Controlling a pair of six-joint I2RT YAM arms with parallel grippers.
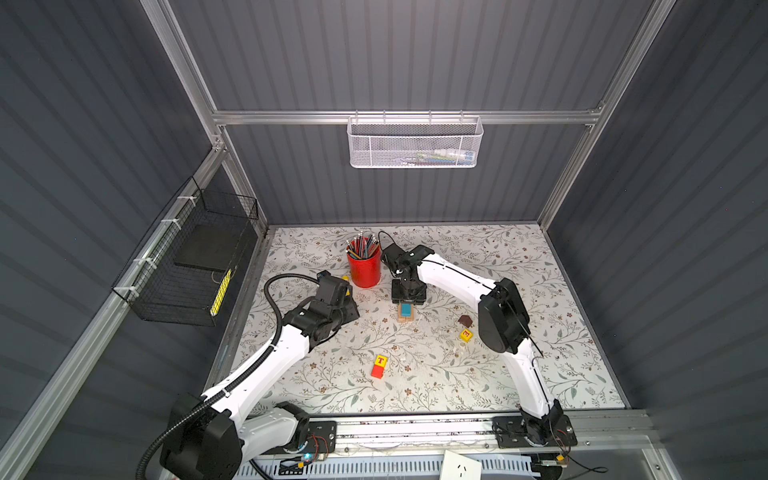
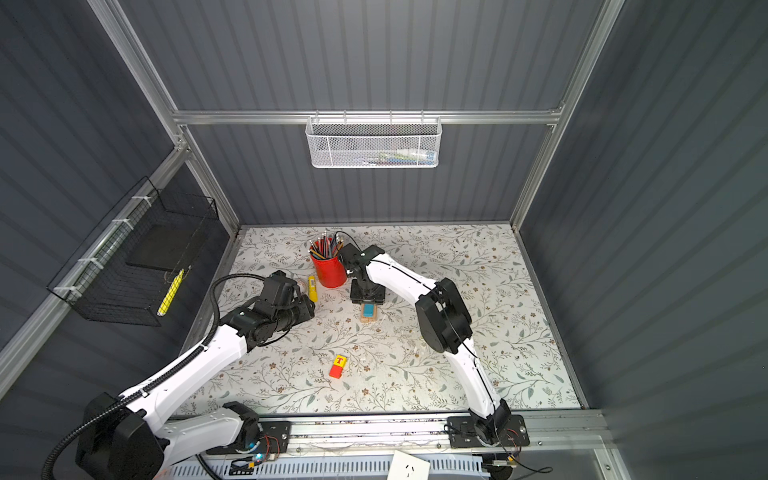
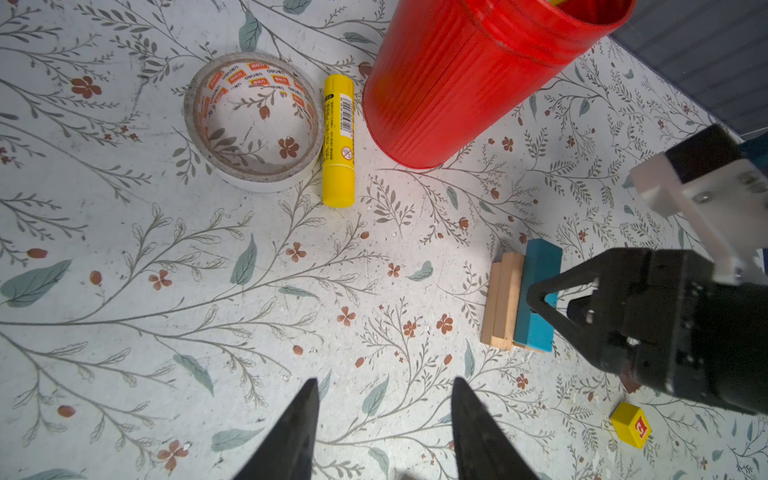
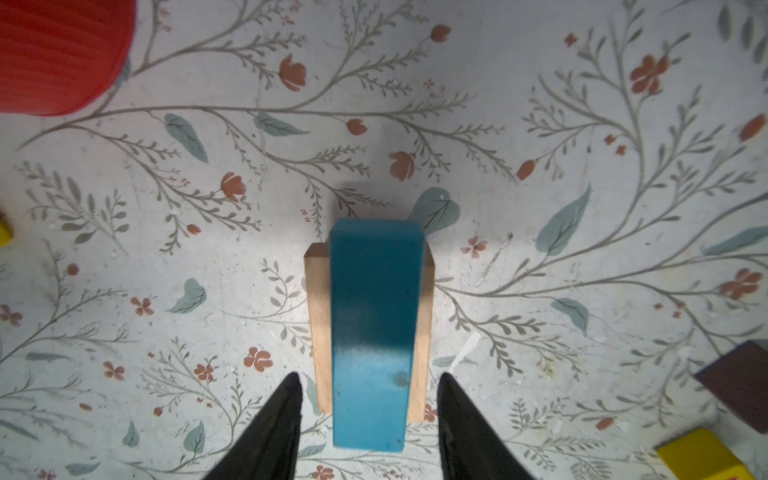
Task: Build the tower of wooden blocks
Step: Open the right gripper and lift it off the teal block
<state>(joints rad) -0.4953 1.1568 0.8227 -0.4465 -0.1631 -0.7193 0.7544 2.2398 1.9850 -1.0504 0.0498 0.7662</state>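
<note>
A blue plank (image 4: 374,311) lies on a stack of tan planks (image 4: 318,311) mid-table, seen in both top views (image 1: 406,311) (image 2: 369,309). My right gripper (image 4: 370,382) hangs just above it, open. Its jaws stand either side of the plank's near end, with a gap on each side. My left gripper (image 3: 384,386) is open over bare table to the left. A yellow T cube (image 1: 380,360) touches a red cube (image 1: 377,371) near the front. A yellow E cube (image 1: 466,334) and a dark brown roof piece (image 1: 464,320) lie by the right arm.
A red pencil cup (image 1: 365,268) stands just behind the stack. A tape roll (image 3: 253,120) and a yellow glue stick (image 3: 338,141) lie left of the cup. A white mesh basket (image 1: 413,141) hangs on the back wall and a black wire basket (image 1: 187,266) on the left wall.
</note>
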